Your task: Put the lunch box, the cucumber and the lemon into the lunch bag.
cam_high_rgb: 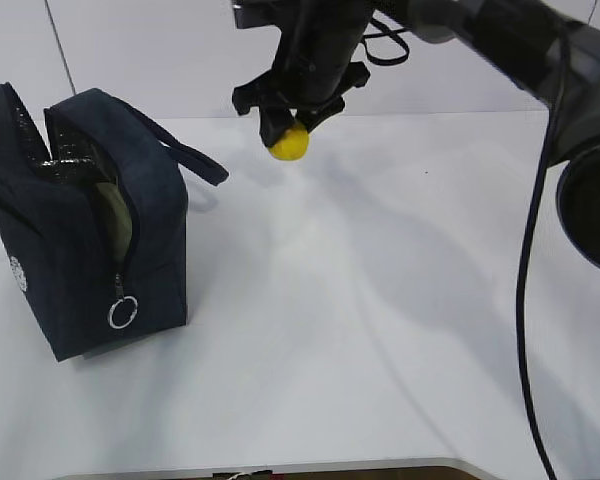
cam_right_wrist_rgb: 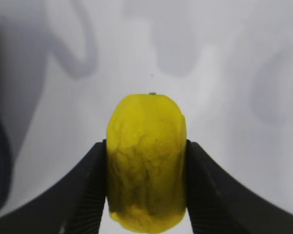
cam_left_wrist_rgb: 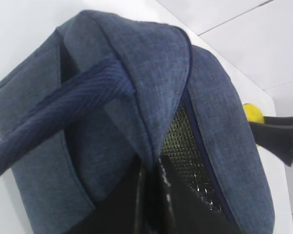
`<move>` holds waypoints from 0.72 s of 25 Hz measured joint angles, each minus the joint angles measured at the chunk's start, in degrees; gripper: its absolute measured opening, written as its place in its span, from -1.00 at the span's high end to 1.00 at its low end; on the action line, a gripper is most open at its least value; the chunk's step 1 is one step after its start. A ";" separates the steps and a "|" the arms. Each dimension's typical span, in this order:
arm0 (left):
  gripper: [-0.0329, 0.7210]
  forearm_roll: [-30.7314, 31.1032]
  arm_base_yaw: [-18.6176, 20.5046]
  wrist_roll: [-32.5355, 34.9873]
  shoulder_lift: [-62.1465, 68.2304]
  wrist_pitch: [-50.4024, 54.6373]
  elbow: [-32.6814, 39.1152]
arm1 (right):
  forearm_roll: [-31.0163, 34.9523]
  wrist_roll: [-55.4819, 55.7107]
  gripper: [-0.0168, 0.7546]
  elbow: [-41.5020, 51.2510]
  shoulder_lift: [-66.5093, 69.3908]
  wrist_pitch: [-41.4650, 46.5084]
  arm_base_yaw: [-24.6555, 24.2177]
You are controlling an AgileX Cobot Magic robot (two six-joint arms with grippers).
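Observation:
The navy lunch bag [cam_high_rgb: 90,250] stands at the left of the white table, its top gaping open. A pale sage-green lid of the lunch box [cam_high_rgb: 115,215] shows inside the opening. The cucumber is out of view. My right gripper [cam_high_rgb: 288,135] hangs above the table to the right of the bag, shut on the yellow lemon [cam_high_rgb: 289,143]. In the right wrist view the lemon [cam_right_wrist_rgb: 146,161] sits squeezed between both black pads. My left gripper [cam_left_wrist_rgb: 154,195] is shut on a fold of the lunch bag [cam_left_wrist_rgb: 136,73] at the opening's rim, beside the silver lining [cam_left_wrist_rgb: 185,151].
A strap handle [cam_high_rgb: 185,155] lies out to the bag's right, and the metal ring pull [cam_high_rgb: 123,313] hangs low on its front. The right arm and its cable [cam_high_rgb: 530,250] cross the right side. The table's front edge [cam_high_rgb: 280,468] is near.

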 joint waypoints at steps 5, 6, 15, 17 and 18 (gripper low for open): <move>0.94 -0.13 0.00 0.09 0.00 0.13 0.00 | 3.69 0.00 0.00 -1.18 -2.00 0.14 0.00; 0.94 -0.13 0.00 0.09 0.00 0.13 0.00 | 4.62 0.00 0.00 -1.31 -2.42 0.14 0.00; 0.94 -0.37 0.00 0.13 0.00 1.44 0.00 | 22.42 -1.23 0.01 -1.31 -4.93 0.28 0.00; 0.94 -0.37 0.00 0.13 0.00 1.64 0.00 | 27.57 -2.51 0.01 -1.31 -5.03 0.28 0.00; 0.94 -0.37 0.00 0.13 0.00 1.67 0.00 | 30.00 -3.14 0.01 -1.42 -5.03 0.28 0.00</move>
